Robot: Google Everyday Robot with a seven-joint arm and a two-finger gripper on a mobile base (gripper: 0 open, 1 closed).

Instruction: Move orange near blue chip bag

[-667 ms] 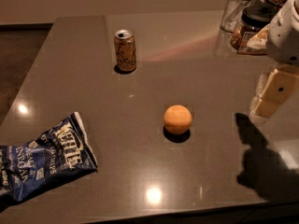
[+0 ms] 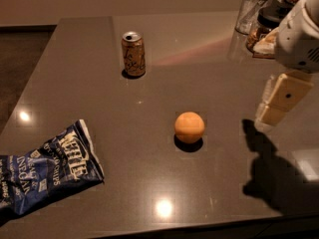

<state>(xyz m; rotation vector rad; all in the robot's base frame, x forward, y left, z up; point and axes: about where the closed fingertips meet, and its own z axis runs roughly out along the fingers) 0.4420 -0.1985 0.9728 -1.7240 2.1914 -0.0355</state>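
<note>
The orange [image 2: 189,127] sits alone on the dark table [image 2: 149,183], a little right of centre. The blue chip bag [image 2: 42,173], wrinkled with white lettering, lies flat at the front left corner, well apart from the orange. My gripper [image 2: 279,102] hangs above the table at the right edge of the view, to the right of the orange and slightly farther back, with a clear gap between them. It holds nothing that I can see. Its shadow falls on the table below it.
A tan-gold soda can [image 2: 133,54] stands upright at the back, left of centre. A clear glass [image 2: 253,10] and a dark-lidded jar [image 2: 266,29] stand at the back right, behind my arm. The table's front edge runs along the bottom.
My gripper has shifted slightly left, toward the orange. The orange, bag and can have not moved.
</note>
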